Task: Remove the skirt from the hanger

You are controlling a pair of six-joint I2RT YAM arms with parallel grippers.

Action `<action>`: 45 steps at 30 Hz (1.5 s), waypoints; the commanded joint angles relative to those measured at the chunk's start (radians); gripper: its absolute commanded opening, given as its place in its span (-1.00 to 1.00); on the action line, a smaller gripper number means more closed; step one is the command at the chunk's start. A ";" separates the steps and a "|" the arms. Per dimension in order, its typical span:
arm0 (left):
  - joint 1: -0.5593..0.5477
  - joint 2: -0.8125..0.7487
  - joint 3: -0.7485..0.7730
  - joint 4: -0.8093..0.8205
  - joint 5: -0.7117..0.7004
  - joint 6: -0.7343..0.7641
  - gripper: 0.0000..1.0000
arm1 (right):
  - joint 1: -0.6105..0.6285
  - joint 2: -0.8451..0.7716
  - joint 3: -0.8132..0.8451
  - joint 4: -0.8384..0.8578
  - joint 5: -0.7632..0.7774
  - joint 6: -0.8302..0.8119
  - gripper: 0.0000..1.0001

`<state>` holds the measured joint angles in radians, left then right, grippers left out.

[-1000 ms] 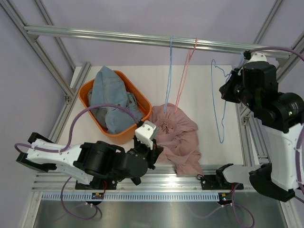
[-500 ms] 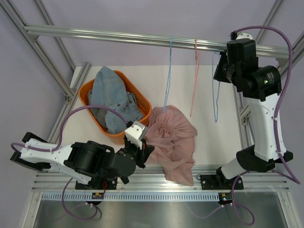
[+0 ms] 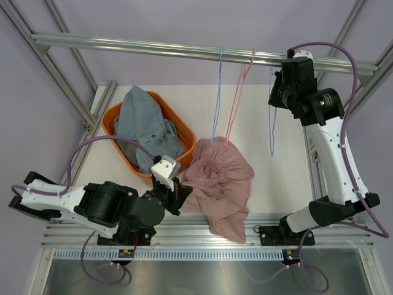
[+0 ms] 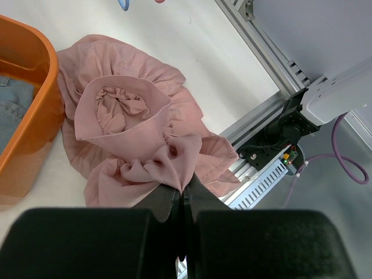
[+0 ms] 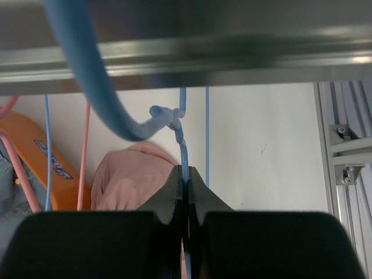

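Observation:
The pink skirt lies crumpled on the white table, off any hanger; it also shows in the left wrist view and the right wrist view. My left gripper is shut on a fold of the skirt at its near left edge. My right gripper is up at the metal rail, shut on the wire of a bare blue hanger; the wire shows in the right wrist view, its hook curving over the rail.
An orange basket holding denim clothes stands at the back left beside the skirt. Another blue hanger and a pink hanger hang from the rail above the skirt. The table's aluminium front rail runs below.
My right arm has carried the blue hanger left to the rail. My left gripper has dragged the skirt a little to the left and nearer.

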<state>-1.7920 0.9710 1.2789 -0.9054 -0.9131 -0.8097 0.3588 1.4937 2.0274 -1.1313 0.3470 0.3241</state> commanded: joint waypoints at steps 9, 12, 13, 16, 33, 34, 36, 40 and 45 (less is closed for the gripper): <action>-0.004 0.003 -0.010 0.068 -0.030 -0.009 -1.00 | -0.026 -0.131 -0.222 0.085 -0.028 -0.059 -0.55; -0.004 0.009 0.002 0.066 -0.027 -0.002 -1.00 | -0.032 -0.135 -0.233 0.094 -0.020 -0.079 -0.07; -0.004 0.012 0.005 0.066 -0.027 0.001 -1.00 | -0.032 -0.135 -0.234 0.096 -0.019 -0.079 0.08; -0.004 0.021 0.025 0.060 -0.030 0.021 -1.00 | -0.035 -0.150 -0.233 0.096 -0.025 -0.074 0.53; 0.230 0.201 0.647 -0.345 0.052 0.240 -1.00 | -0.035 -0.331 0.008 -0.079 0.001 -0.062 0.99; 0.264 0.204 0.687 -0.355 0.059 0.257 -1.00 | -0.035 -0.335 0.014 -0.084 -0.012 -0.060 0.99; 0.286 0.216 0.811 -0.371 0.062 0.311 -1.00 | -0.035 -0.349 0.025 -0.090 -0.022 -0.054 0.99; 0.318 0.242 0.971 -0.346 0.056 0.429 -1.00 | -0.034 -0.363 0.043 -0.096 -0.046 -0.039 0.99; 0.374 0.270 1.013 -0.227 0.068 0.636 -1.00 | -0.034 -0.374 0.070 -0.084 -0.091 -0.030 0.99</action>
<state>-1.4445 1.2041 2.2642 -1.2350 -0.8459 -0.3542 0.3305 1.1175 2.0605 -1.2137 0.2985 0.2855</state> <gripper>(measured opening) 0.005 0.993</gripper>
